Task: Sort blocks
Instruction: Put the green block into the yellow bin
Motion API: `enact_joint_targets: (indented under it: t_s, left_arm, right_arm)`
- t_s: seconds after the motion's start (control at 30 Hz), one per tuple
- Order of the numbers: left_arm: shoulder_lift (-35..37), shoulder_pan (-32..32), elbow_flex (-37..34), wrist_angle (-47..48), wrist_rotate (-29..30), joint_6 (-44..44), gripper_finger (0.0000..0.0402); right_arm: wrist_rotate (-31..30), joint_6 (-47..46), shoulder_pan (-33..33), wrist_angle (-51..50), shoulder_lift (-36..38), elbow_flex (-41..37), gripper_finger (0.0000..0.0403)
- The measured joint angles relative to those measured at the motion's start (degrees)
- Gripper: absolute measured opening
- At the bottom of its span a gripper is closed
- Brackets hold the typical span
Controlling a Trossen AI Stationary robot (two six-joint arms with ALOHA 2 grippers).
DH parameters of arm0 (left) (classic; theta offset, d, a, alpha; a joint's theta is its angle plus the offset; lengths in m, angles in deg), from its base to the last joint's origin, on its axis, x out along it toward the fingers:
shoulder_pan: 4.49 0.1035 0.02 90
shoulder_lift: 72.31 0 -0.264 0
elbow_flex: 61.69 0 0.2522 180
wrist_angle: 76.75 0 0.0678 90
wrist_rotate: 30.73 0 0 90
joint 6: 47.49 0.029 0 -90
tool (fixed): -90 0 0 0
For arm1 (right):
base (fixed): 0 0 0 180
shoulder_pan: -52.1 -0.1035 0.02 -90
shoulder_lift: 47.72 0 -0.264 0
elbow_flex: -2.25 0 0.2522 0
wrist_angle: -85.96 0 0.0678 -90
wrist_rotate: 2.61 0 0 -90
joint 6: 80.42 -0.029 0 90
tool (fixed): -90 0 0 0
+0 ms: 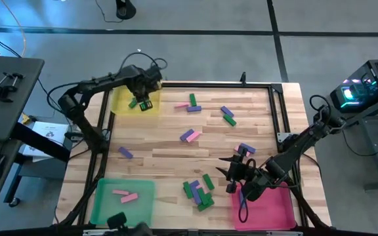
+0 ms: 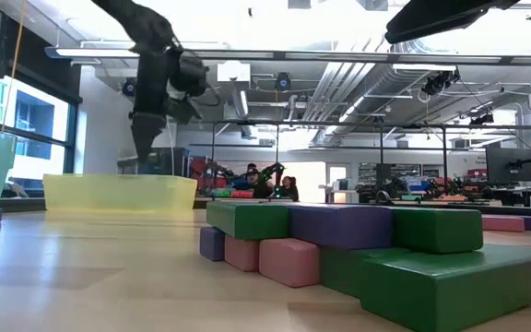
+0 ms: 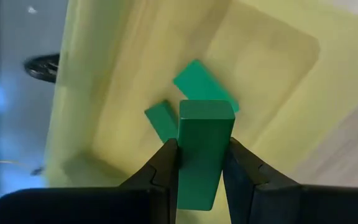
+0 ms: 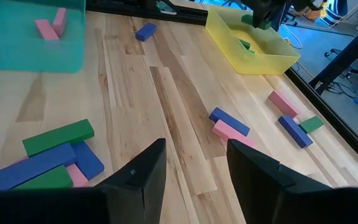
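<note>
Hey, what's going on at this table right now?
A two-armed robot is sorting colored blocks into trays. Its left hand holds a green block above the yellow tray, which already has two green blocks in it. The right hand waits open near the pink tray.

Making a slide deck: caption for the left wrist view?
Left gripper holds a green block above the yellow tray, where two green blocks lie.

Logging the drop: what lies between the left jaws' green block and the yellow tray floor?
Only air; the left wrist view shows the held green block above two green blocks in the yellow tray.
</note>
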Motion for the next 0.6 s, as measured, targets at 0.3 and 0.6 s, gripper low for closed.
enact_joint_targets:
  t_s: [0.3,0.6]
  left_arm:
    - [0.02,4.44,-4.98,-7.14,-1.83,0.79,0.0067]
    - [0.02,4.33,-9.14,-14.69,-1.84,2.83,0.0072]
  right_arm:
    - [0.01,-0.02,-0.02,-0.02,0.00,0.00,0.0154]
    - [0.02,-1.09,0.00,-0.09,0.00,0.00,0.0154]
